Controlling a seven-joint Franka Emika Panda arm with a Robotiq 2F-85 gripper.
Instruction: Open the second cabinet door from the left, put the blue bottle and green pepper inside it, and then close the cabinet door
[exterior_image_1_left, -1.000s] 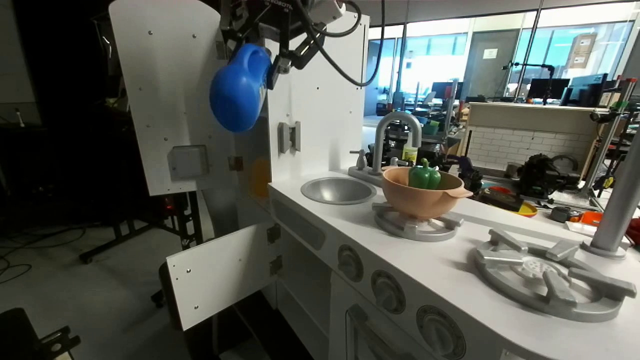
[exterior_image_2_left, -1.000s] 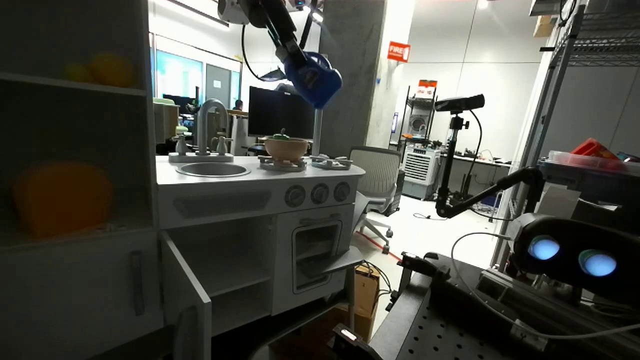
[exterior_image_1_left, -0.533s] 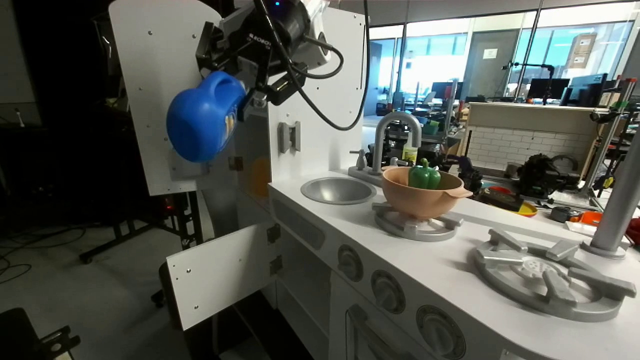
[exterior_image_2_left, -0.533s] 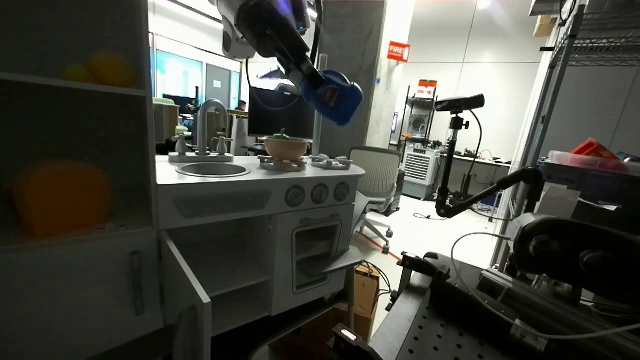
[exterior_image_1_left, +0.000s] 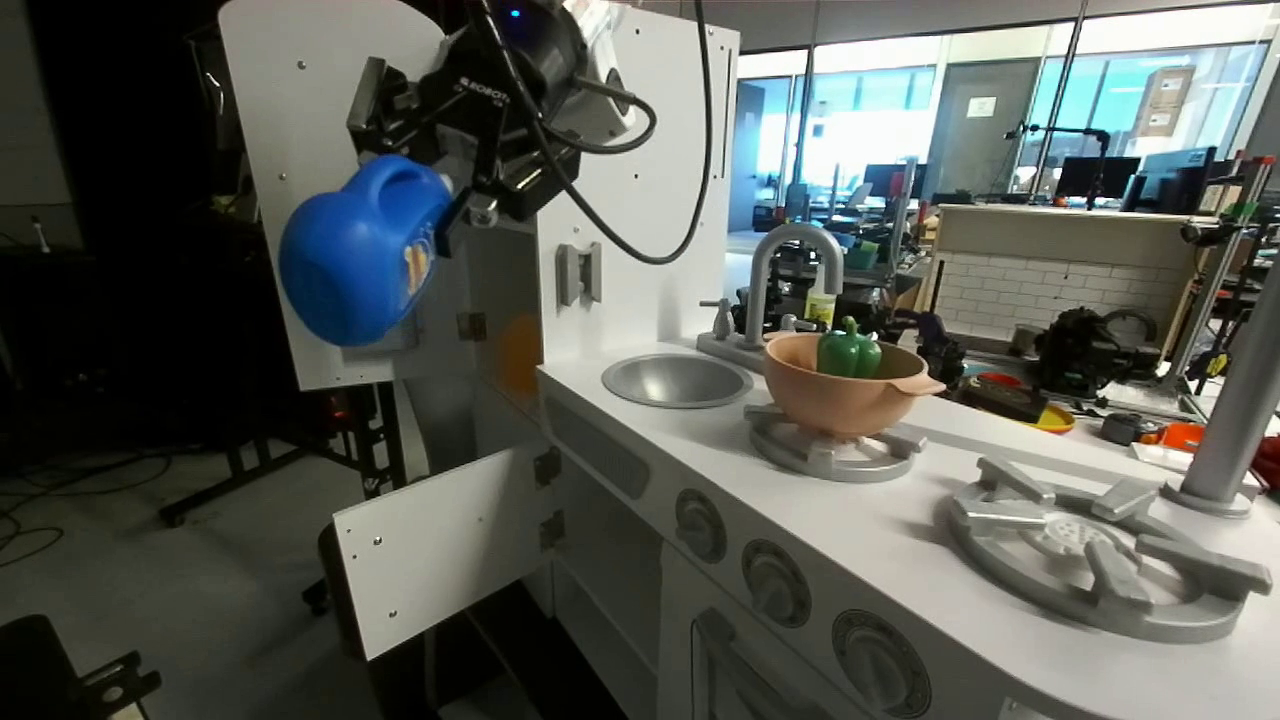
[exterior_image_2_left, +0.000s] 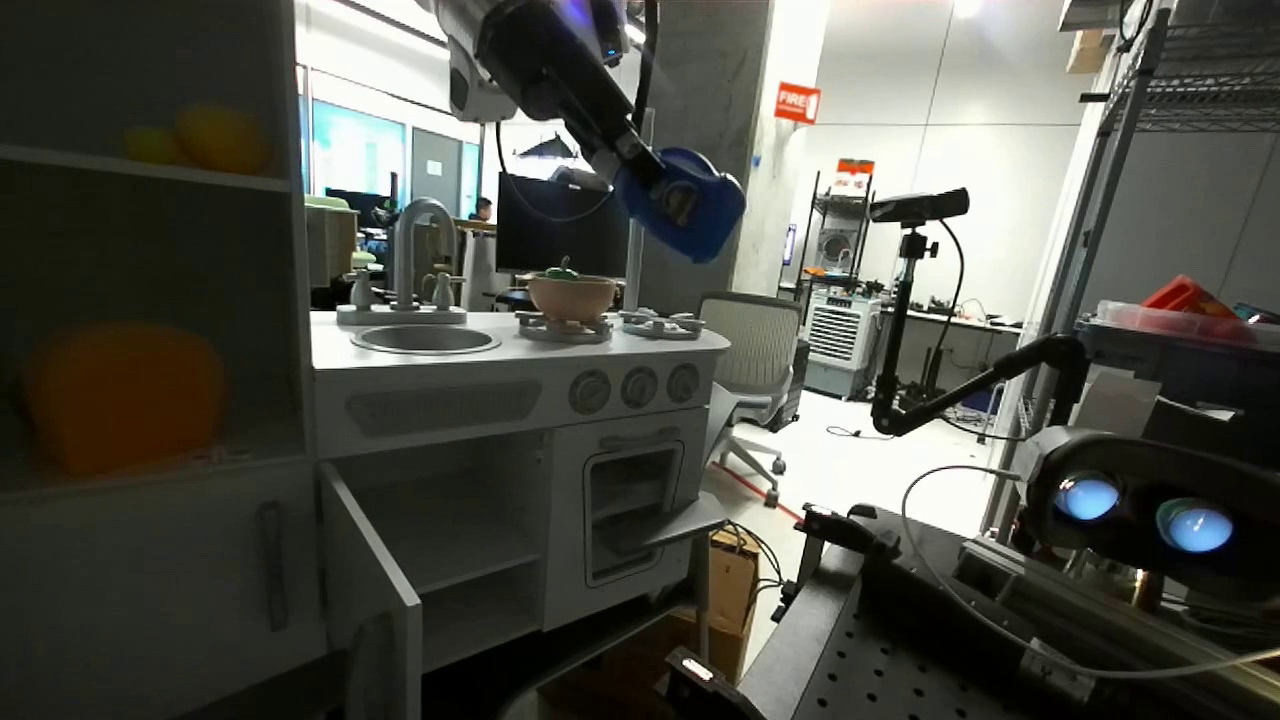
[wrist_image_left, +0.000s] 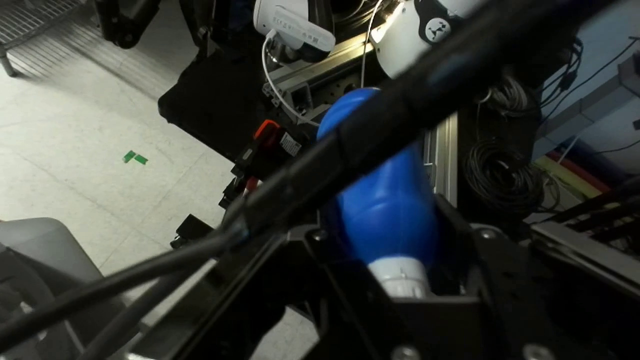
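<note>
wrist view: the 2-fingered gripper (wrist_image_left: 384, 207) clasps a smooth, rounded blue bottle (wrist_image_left: 391, 212).

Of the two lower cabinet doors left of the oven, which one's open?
The second cabinet door from the left, swung outward from under the sink; the leftmost door, below the shelves, looks shut.

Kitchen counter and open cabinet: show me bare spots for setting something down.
Bare: the front counter strip between the burners and dials; the visible cabinet shelf beside the open door. Crowded: around the faucet, sink and bowl.
</note>
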